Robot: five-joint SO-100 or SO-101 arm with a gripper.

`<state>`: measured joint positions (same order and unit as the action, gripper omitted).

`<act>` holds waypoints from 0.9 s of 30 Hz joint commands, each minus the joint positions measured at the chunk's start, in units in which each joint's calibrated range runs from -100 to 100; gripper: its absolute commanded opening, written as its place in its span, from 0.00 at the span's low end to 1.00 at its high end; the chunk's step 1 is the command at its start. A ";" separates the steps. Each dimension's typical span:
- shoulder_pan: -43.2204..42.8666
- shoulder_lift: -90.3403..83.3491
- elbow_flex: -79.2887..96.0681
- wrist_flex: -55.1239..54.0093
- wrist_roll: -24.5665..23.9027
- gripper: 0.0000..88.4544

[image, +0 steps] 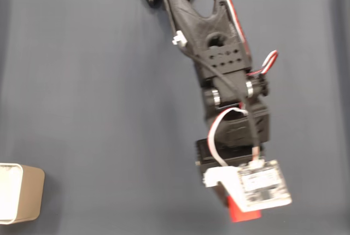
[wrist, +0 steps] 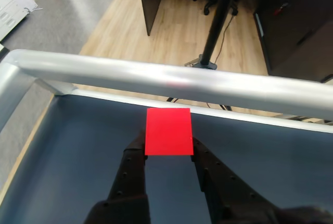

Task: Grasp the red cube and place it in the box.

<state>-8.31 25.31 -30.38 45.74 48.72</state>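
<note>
- While gripped between both black fingers (wrist: 130, 177), red cube (wrist: 168, 131) sits at the fingertips, seen clearly in the wrist view; touching both inner faces, so closed to cube width and no further.
- Hand (wrist: 169, 153) holds the cube near the far edge of the desk (wrist: 78, 146), just short of the metal rail (wrist: 156, 81); whether the cube rests on the surface or is raised cannot be told.
- Fixed view: cube (image: 243, 212) pokes out as a red sliver under the wrist camera board (image: 262, 186), near the bottom edge, right of centre.
- Box (image: 22, 193) at the lower left corner, well apart from the cube, open side showing white interior.
- Judged stage: grasp made, transport to box not yet done; long sideways carry required.
- Risk: shallow fingertip hold could let the cube slip during the swing.
</note>
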 commanded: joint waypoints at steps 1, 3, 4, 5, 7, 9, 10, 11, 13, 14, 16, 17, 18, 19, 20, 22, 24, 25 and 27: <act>3.27 -5.64 -2.47 -1.15 0.78 0.00; 4.62 -5.90 -2.83 -1.15 0.83 0.00; 5.25 -6.16 -2.83 -1.15 0.93 0.00; 5.96 -6.34 -2.92 -1.15 0.98 0.00; 7.17 -6.68 -3.20 -1.15 0.98 0.00; 8.52 -7.03 -3.65 -1.15 1.07 0.00; 9.16 -7.20 -3.93 -1.15 1.07 0.00; 9.87 -7.29 -4.29 -1.15 1.12 0.00; 11.22 -7.46 -4.84 -1.15 1.22 0.00; 12.00 -7.46 -5.11 -1.24 1.22 0.00; 13.42 -7.64 -5.66 -1.32 1.27 0.00; 14.27 -7.64 -5.84 -1.32 1.27 0.00; 15.06 -7.72 -5.84 -1.32 1.27 0.00; 15.77 -7.81 -5.93 -1.32 1.27 0.00; 17.19 -7.90 -6.21 -1.40 1.17 0.00; 18.68 -7.90 -6.30 -1.73 1.07 0.00; 20.24 -7.81 -6.30 -1.97 0.98 0.00; 21.02 -7.81 -6.30 -1.97 0.88 0.00; 22.44 -7.72 -6.30 -1.97 0.83 0.00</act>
<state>11.13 23.23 -32.82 45.27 49.40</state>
